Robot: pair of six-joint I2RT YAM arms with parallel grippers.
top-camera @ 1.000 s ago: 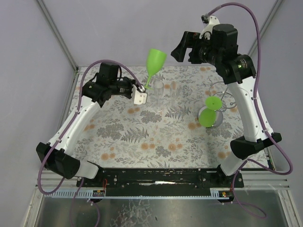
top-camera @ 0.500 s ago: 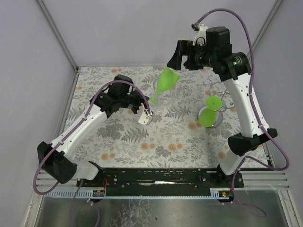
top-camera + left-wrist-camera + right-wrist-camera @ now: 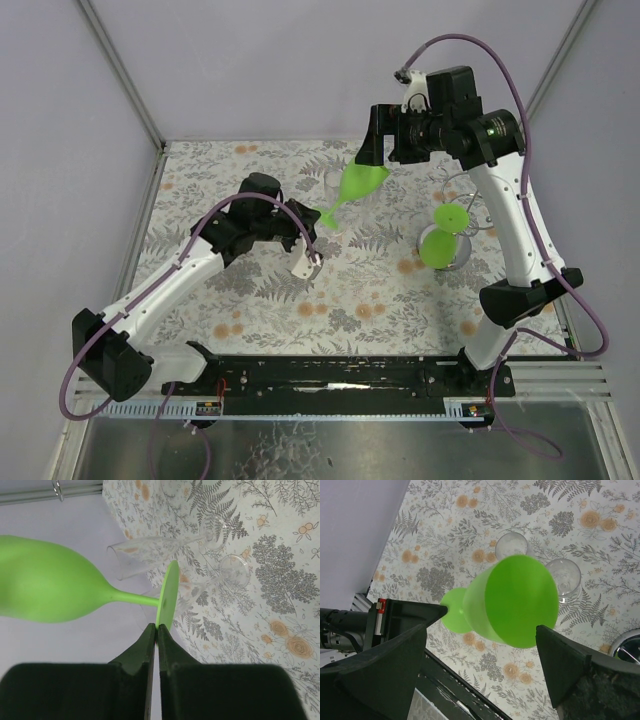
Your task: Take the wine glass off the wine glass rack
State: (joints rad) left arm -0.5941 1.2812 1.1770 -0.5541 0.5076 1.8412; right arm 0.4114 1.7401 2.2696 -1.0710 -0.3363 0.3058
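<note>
Principal risk: the left gripper [image 3: 156, 628] is clamped only on the thin edge of the foot of the wine glass [image 3: 55, 587]. With stem and bowl hanging far out to one side, that grip looks weak against twisting. A nudge from the right gripper [image 3: 481, 629] (its fingers stand wide apart on either side of the bowl, with no contact visible) could pivot the glass or pull it free. Two clear glasses [image 3: 335, 183] stand on the table [image 3: 260, 290] roughly beneath, so a drop could strike them.

The glass is in the air over mid-table, well apart from the wine glass rack [image 3: 468, 192], on which a second green glass [image 3: 440, 240] hangs upside down.

Left arm: extended forward toward the centre, wrist turned so the glass lies near sideways, bowl aimed up toward the other arm. Right arm: raised high, elbow up, gripper reaching in over the bowl's open mouth.
</note>
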